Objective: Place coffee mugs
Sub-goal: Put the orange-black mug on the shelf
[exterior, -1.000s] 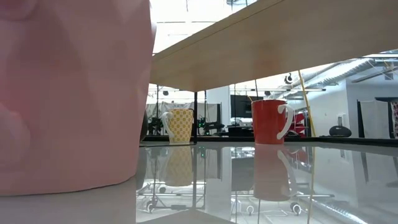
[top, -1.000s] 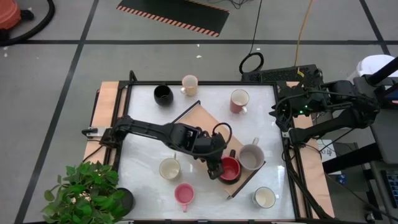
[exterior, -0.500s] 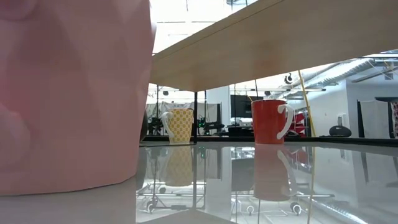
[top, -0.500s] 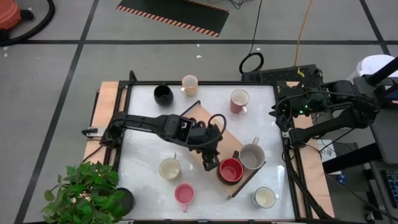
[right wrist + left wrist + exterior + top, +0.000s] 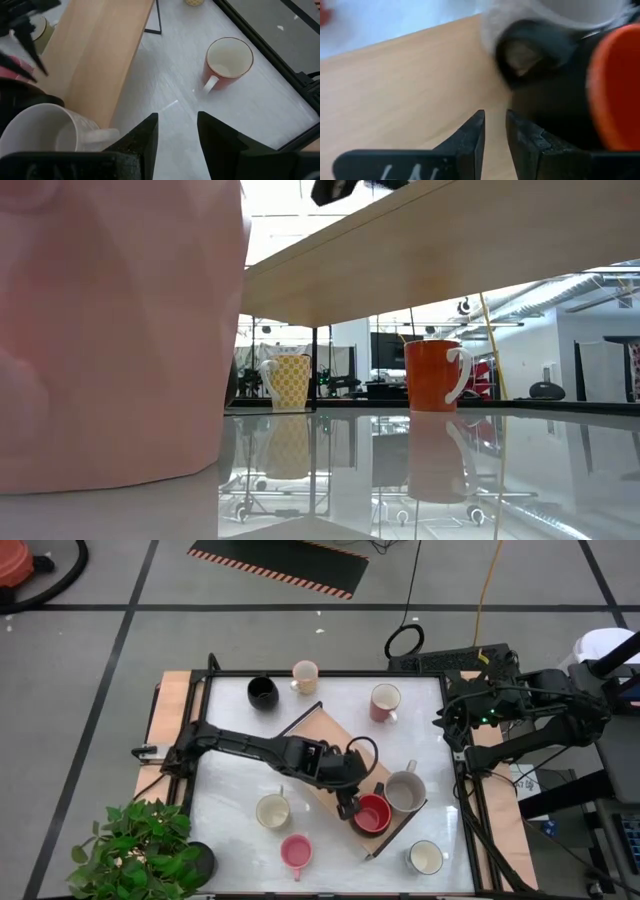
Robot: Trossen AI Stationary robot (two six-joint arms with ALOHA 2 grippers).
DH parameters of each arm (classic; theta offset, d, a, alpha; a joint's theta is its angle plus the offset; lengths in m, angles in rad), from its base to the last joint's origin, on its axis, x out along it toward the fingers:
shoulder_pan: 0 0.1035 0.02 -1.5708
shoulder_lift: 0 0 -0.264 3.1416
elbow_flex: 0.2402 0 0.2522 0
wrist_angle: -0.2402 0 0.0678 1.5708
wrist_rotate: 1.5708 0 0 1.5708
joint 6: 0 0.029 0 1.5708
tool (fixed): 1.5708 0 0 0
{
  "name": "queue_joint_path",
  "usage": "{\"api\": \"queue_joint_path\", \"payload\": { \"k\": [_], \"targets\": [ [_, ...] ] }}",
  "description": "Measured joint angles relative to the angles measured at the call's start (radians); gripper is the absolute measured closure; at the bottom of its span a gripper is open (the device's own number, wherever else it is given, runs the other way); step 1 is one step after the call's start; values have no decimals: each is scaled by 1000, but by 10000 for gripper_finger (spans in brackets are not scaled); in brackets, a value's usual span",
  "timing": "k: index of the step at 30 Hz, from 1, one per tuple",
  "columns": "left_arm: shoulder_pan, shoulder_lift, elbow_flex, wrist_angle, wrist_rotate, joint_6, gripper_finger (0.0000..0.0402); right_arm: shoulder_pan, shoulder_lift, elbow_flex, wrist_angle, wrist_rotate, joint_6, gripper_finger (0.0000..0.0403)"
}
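high view: left gripper (image 5: 348, 808) over wooden tray (image 5: 330, 745), fingers nearly closed on nothing, just beside red mug (image 5: 372, 812) on tray; right gripper (image 5: 176, 131) parked at table's edge, fingers apart, empty.

No legible text, label, brand or number is showing in any view. Pale strokes are showing on the dark body of the left gripper (image 5: 495, 131) in the left wrist view, at the edge of the picture, but they are cut off and cannot be read. The mugs are carrying no readable writing.
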Motion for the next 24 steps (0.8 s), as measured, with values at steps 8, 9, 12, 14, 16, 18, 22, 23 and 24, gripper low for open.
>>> {"api": "queue_joint_path", "payload": {
  "k": [8,9,12,14,16,18,22,23,24],
  "targets": [
    [-37,-1,-30,80,4,-27,321,0,2,0,0,0,-15,277],
    [-40,-2,-30,80,4,-31,321,0,2,0,0,-1,-14,277],
    [-45,-2,-31,79,4,-52,321,0,2,0,0,-1,-14,277],
    [-45,-2,-31,79,9,-54,321,0,2,0,0,-1,-14,277],
    [-46,-2,-31,79,12,-51,321,0,2,0,0,-1,-14,277],
    [-45,-2,-31,79,24,-48,321,0,2,0,0,-1,-14,277],
    [-46,-2,-31,79,62,-30,321,0,2,0,0,-15,-14,277],
    [-46,-2,-31,79,66,-26,321,0,2,-1,0,-24,-14,277],
    [-47,-2,-31,79,67,-25,321,0,2,-3,1,-26,-14,277]
  ]
}}
